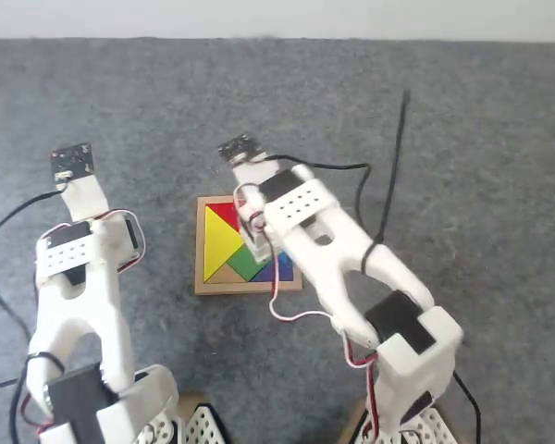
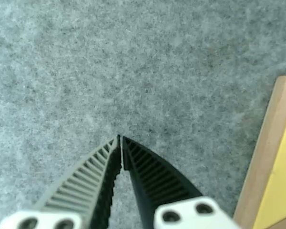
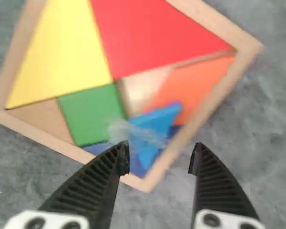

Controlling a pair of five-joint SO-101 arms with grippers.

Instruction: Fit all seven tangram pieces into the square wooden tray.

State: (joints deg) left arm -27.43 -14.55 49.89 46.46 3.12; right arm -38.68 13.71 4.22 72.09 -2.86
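Observation:
The square wooden tray [image 1: 200, 268] lies mid-table, holding a yellow triangle [image 1: 222, 242], red triangle [image 1: 226, 215], green square [image 1: 245, 266] and a blue piece [image 1: 284, 268]. In the right wrist view my right gripper [image 3: 160, 148] hovers open above the tray's rim [image 3: 250, 47]. Just ahead of its fingers a light blue triangle [image 3: 155, 126] lies askew on a darker blue piece [image 3: 133, 164], beside an orange piece [image 3: 190, 86]. Bare wood [image 3: 38, 119] shows beside the green square [image 3: 90, 114]. My left gripper [image 2: 120, 139] is shut and holds nothing, over carpet beside the tray's edge [image 2: 267, 143].
Grey carpet [image 1: 425, 111] covers the whole table. A black cable [image 1: 395, 166] runs back from the right arm, and red and white wires [image 1: 291, 314] hang near the tray's front edge. The right arm's white body [image 1: 305, 222] covers the tray's right part.

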